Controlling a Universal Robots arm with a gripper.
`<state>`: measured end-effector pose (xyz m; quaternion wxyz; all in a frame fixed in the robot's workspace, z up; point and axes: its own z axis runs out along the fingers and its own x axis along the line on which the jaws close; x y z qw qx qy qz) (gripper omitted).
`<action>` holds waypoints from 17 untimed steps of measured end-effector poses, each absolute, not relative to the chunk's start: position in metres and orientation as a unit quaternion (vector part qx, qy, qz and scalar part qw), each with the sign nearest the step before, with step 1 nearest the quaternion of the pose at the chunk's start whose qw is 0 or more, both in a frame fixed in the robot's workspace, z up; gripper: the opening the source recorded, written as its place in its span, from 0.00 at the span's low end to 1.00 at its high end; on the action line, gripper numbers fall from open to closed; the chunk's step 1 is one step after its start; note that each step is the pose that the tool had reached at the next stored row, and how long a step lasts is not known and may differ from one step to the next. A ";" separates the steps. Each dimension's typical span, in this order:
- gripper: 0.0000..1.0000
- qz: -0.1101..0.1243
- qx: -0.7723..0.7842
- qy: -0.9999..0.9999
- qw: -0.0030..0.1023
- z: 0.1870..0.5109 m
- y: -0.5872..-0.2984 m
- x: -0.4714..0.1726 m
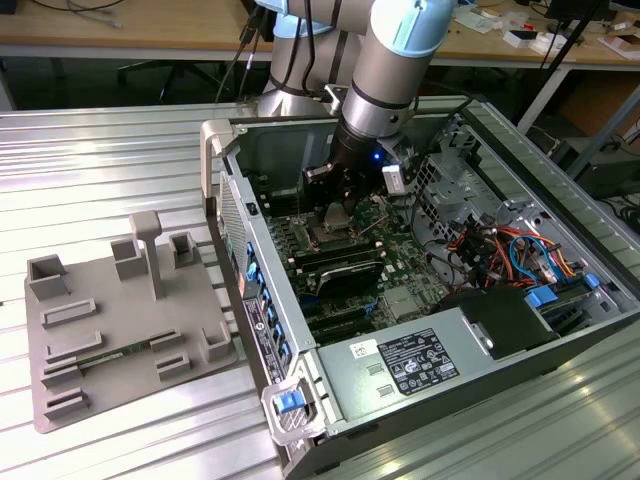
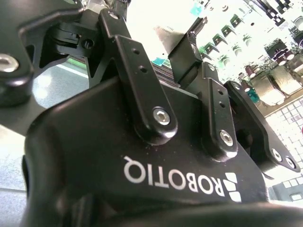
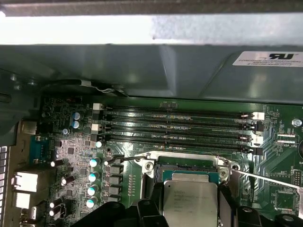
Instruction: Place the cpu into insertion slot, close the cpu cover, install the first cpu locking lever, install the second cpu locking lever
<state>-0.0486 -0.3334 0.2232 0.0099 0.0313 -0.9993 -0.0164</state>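
Ribbed metal tabletop [image 1: 100, 170], with one open computer case [image 1: 250, 300] lying on its side on it. You have one arm reaching down through the open side.

Counts:
- One cpu [image 3: 190, 201], silvery top up and greenish rim showing. It sits between the black jaws, which are clamped on two of its opposite edges.
- One insertion slot [image 3: 187, 163]. In the first wrist view the cpu covers the slot's near part, and a dark strip of recess shows past the cpu's far edge. You cannot tell from these views whether the chip touches the slot or hangs just over it.
- Two locking levers, both thin wire. One lever [image 3: 127, 158] runs off one corner of the slot's metal rim and a second lever [image 3: 267, 178] off the opposite side. Both stand clear of the cpu.
- Four long black memory slots [image 3: 180, 125], side by side just beyond the slot.
- One gripper [image 1: 333, 215], low over the green board.

Edges and room:
- The case wall [image 3: 142, 66] rises right behind the memory slots.
- On the exterior view's right, a cable bundle [image 1: 495, 245] lies well away from the arm's wrist.
- The power supply [image 1: 400, 365] closes the near end of the case.
- One grey fixture plate [image 1: 110, 340] sits beside the case on the exterior view's left, well apart from the gripper.
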 end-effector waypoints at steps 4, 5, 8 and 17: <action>0.55 -0.016 0.028 -0.999 0.010 0.223 -0.333 -0.049; 0.55 -0.016 0.026 -0.999 0.010 0.223 -0.333 -0.049; 0.55 -0.016 0.023 -1.000 0.010 0.223 -0.333 -0.049; 0.55 -0.017 0.013 -1.000 0.010 0.223 -0.333 -0.049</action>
